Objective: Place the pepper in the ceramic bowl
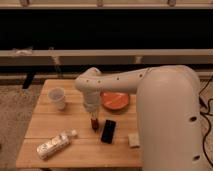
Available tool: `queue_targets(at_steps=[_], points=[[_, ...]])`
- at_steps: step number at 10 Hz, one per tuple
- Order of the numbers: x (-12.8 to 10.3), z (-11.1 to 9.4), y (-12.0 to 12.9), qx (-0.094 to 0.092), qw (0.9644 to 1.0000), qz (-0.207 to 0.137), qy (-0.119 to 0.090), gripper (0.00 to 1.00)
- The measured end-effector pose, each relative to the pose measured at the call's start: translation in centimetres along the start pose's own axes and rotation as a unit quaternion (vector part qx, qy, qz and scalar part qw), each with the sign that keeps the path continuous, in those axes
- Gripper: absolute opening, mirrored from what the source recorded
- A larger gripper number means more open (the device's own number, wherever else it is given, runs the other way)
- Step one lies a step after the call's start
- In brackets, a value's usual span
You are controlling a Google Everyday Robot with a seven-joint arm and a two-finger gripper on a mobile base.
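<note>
The pepper (93,123) is a small dark red piece on the wooden table (50,125), just left of the black phone (108,131). My gripper (92,114) points down right over the pepper's upper end, a little above it. The ceramic bowl (116,100), orange-red inside, stands on the table behind and to the right of the gripper, partly hidden by the arm.
A whitish cup (57,98) stands at the back left. A white bottle (55,144) lies at the front left. A small pale block (133,140) sits at the front right by the phone. My bulky white arm (170,115) covers the table's right side.
</note>
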Motion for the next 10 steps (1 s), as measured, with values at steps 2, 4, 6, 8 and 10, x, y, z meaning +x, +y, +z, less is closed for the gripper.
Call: queue_targets(at_steps=[2,4,6,8,10], points=[[0.0,0.7,0.1,0.004,0.9998,0.018,0.007,0.80],[0.0,1.6,-0.5,0.007,0.9991,0.041,0.008,0.80],[-0.3,2.1,-0.4,0.007,0.9988,0.047,0.007,0.80],[-0.4,2.4,-0.7,0.005,0.9986,0.051,0.006,0.80],[-0.7,2.9,-0.5,0.009,0.9988,0.048,0.005,0.80]])
